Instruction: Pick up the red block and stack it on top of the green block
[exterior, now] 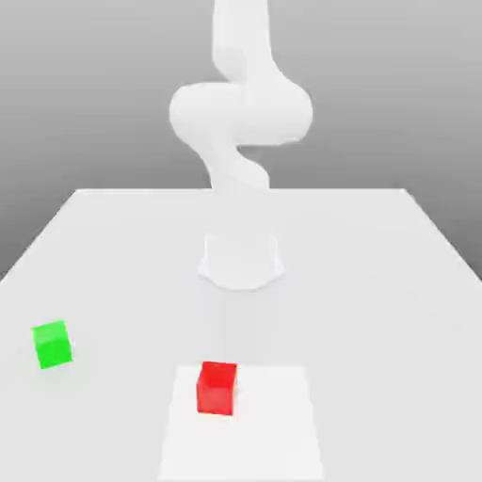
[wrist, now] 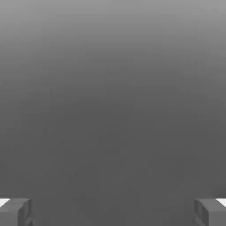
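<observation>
The red block (exterior: 216,387) sits on the white table (exterior: 377,282) near its front edge, about mid-width. The green block (exterior: 52,344) rests on the table toward the exterior view's left, well apart from the red one and slightly farther back. In the hand view my gripper (wrist: 113,212) is open. Its two grey fingertips (wrist: 15,212) stand far apart with nothing between them, against a plain grey background. The white arm (exterior: 240,113) rises from its base (exterior: 242,259) behind the blocks.
A paler square patch (exterior: 278,433) marks the table surface under and around the red block. The arm's round base stands at the table's middle, behind both blocks.
</observation>
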### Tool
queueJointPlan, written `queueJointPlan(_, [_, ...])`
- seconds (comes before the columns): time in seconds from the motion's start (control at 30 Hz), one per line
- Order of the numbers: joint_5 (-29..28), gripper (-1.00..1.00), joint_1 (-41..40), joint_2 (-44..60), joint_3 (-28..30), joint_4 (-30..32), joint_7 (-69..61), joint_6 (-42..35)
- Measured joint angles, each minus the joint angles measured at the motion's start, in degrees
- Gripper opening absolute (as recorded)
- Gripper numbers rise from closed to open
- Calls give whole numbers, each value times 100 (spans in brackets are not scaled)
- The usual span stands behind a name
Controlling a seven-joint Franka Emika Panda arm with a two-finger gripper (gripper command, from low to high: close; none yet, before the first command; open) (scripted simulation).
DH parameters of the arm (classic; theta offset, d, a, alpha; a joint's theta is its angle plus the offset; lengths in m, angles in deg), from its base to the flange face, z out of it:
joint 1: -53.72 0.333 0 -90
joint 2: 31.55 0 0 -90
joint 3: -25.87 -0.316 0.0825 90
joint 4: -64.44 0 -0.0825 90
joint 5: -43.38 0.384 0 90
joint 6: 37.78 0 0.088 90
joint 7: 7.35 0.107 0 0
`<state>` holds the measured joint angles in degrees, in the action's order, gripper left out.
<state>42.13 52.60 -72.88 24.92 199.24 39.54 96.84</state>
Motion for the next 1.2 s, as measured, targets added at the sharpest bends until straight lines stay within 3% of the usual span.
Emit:
queueJointPlan(0.4, [-437, 0, -469, 2592, -108, 1620, 407, 1581])
queueJointPlan(0.6, [-27, 0, -490, 3860, 0, 2442, 154, 2401])
queueJointPlan(0.83, [76, 0, -472, 5275, 24, 2406, 97, 3574])
queueJointPlan(0.87, [52, -100, -475, 5431, 27, 2386, 111, 3705])
queueJointPlan(1.07, [24, -100, -472, 5509, 34, 2377, 132, 3773])
queueJointPlan(1.2, [89, -100, -515, 4947, -24, 2450, 94, 3296])
